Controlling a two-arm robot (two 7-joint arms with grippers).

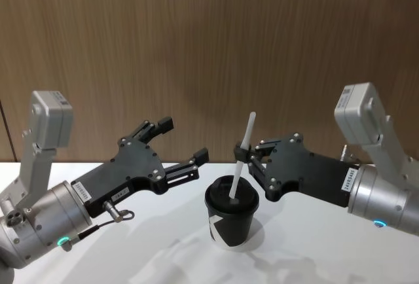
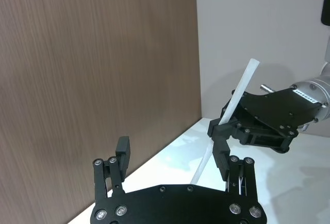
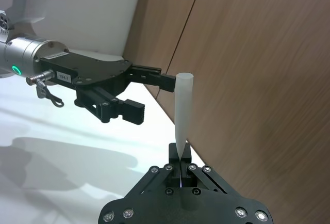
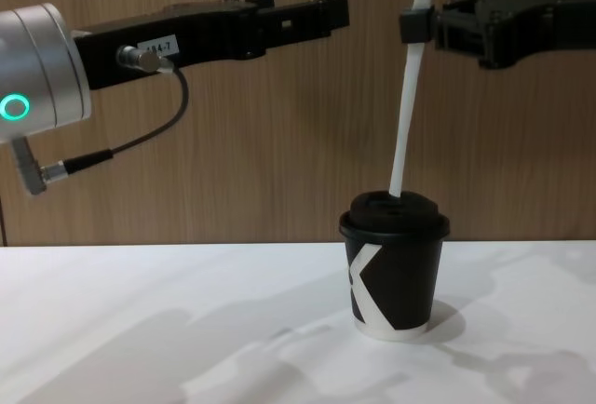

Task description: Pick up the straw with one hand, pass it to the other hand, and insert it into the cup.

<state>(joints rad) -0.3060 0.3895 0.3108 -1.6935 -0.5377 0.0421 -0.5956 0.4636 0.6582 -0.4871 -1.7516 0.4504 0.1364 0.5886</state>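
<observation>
Head view: my right pincer [image 1: 243, 153] grips the straw [image 1: 241, 159] partway up, above and just right of the cup [image 1: 231, 213] on the white bench [image 1: 150, 238]. The straw's lower tip meets the lid. My left pincer [image 1: 183, 141] hangs open to the cup's left, holding nothing.

Left wrist view: left fingers [image 2: 122, 154] spread wide; beyond them the right pincer [image 2: 219, 131] is clenched on the tilted straw [image 2: 233, 104].

Right wrist view: straw [image 3: 181, 113] stands up from between my closed right fingers; left pincer [image 3: 147, 92] well apart, released.

Chest view: straw [image 4: 408, 97] slants down from the right pincer [image 4: 414, 27] to the lid's hole on the cup [image 4: 395, 269]; left pincer [image 4: 312, 11] up left.

Judgement: handover done, insertion step in hand. Whether the tip has entered the hole I cannot tell. Next: press straight down along the straw's line, keeping the cup from tipping, then release.
</observation>
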